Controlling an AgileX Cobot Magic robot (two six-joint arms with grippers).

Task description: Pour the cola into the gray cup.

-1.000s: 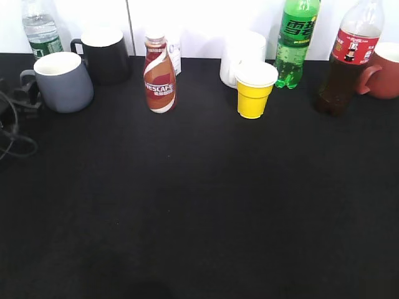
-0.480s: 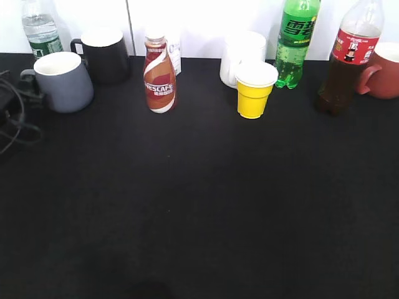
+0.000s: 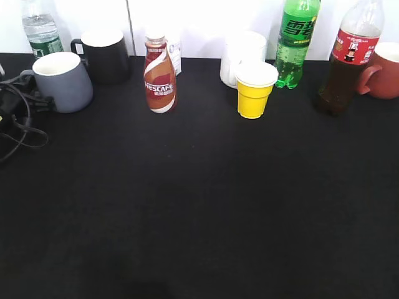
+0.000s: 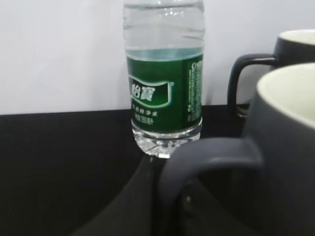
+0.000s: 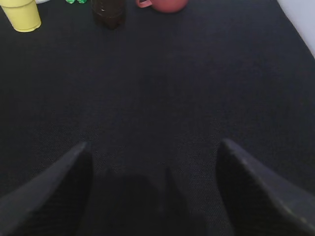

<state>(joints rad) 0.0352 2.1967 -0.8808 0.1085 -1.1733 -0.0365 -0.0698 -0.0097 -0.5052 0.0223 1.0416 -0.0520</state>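
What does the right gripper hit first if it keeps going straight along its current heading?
Probably the cola standing at the far edge. The right gripper, jaws open, points over bare black table until there; the reddish mug sits just right. Depth is unclear.

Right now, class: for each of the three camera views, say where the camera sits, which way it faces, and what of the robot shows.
Exterior view: raised in front, slanting down the black table toward the back wall; the left hand shows at the left edge by the gray cup.
Left wrist view: low, at the gray cup's handle, facing a green-labelled water bottle.
Right wrist view: above bare table, facing the cola; open right hand.
Shared: exterior and left wrist both show cup and water bottle.
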